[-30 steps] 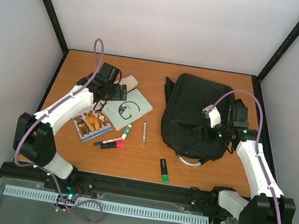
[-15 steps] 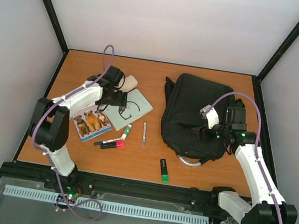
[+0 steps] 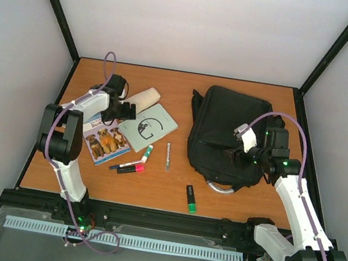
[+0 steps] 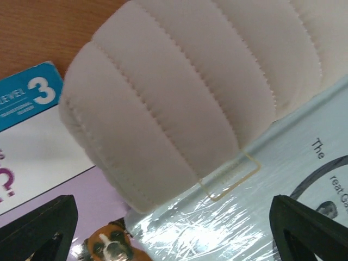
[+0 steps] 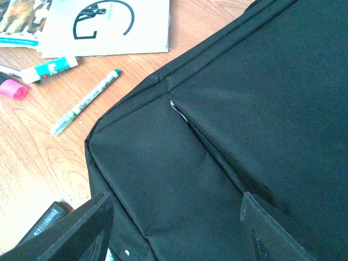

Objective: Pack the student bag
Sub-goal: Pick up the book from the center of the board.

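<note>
left gripper (image 4: 173, 231), spread wide, faces the pouch (image 4: 179, 92); closing low could snag the booklet (image 4: 304, 185) beneath. right gripper (image 5: 174, 228), jaws apart over the bag (image 5: 272, 81), may slip off its shut zip (image 5: 209, 147).

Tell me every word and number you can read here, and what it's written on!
"LEVEL 3": on the blue corner of the dog book.
"?": in purple, on the same book's white part.
"The" and "reat Ga" (cut off at the edge): on the pale book.
Too small or blurred to read: the tiny line under "LEVEL", and the print on the white pen.
</note>
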Motion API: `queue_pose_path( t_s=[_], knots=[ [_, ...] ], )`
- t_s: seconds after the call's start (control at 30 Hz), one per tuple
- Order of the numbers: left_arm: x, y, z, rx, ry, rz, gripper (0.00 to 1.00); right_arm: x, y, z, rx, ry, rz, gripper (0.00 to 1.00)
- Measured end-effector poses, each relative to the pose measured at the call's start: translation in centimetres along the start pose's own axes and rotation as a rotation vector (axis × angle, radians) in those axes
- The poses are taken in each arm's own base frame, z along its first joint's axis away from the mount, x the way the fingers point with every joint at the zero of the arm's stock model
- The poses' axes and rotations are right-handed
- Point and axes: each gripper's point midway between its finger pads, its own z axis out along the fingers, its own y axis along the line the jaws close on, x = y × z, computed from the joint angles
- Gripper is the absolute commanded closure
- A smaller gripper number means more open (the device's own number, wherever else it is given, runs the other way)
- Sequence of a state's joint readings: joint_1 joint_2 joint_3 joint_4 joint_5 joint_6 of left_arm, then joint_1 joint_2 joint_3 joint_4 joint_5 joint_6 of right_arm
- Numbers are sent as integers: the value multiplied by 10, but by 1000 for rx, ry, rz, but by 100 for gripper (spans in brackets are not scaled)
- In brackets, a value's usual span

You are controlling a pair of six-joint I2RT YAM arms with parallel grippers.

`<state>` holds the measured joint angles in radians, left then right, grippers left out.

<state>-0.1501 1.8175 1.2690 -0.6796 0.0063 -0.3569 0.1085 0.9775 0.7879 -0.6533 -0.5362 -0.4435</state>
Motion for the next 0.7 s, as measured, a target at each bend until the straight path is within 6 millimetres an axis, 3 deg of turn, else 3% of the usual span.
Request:
queue_pose_path(
  t_s=[0.37, 0.7],
  knots=[
    [9, -14, 29, 91, 82, 18, 7, 4, 0, 3, -6, 7, 4, 34],
    [13, -24, 14, 156, 80, 6, 12, 6, -1, 12, -28, 34, 39, 38]
  ],
)
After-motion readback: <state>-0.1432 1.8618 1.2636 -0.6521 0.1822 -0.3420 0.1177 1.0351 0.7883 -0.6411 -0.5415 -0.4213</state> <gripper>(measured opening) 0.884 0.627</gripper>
